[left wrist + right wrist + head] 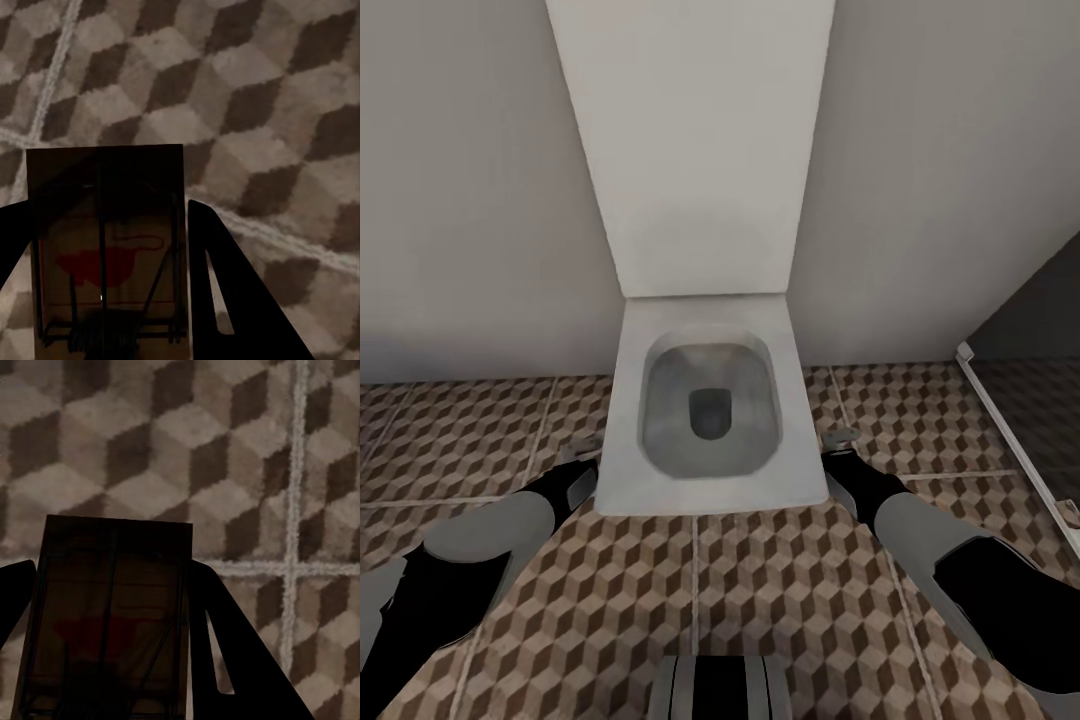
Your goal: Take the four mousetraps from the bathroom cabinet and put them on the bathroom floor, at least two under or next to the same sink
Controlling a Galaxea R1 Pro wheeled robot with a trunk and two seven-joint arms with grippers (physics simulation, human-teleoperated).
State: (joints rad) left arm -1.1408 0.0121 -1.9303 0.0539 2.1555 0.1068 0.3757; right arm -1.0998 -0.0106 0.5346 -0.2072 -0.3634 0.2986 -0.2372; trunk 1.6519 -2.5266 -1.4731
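The head view looks down on a white toilet (pixel 705 410) against a pale wall, standing on the cube-patterned bathroom floor (pixel 780 590), with one arm reaching forward on each side of the bowl. The left gripper (pixel 109 255) is closed on a mousetrap (pixel 105 247) with a red mark on its wooden board, held above the tiles. The right gripper (pixel 109 622) likewise clamps a second mousetrap (pixel 112 607) between its dark fingers (pixel 240 660), above a grout crossing (pixel 294 566).
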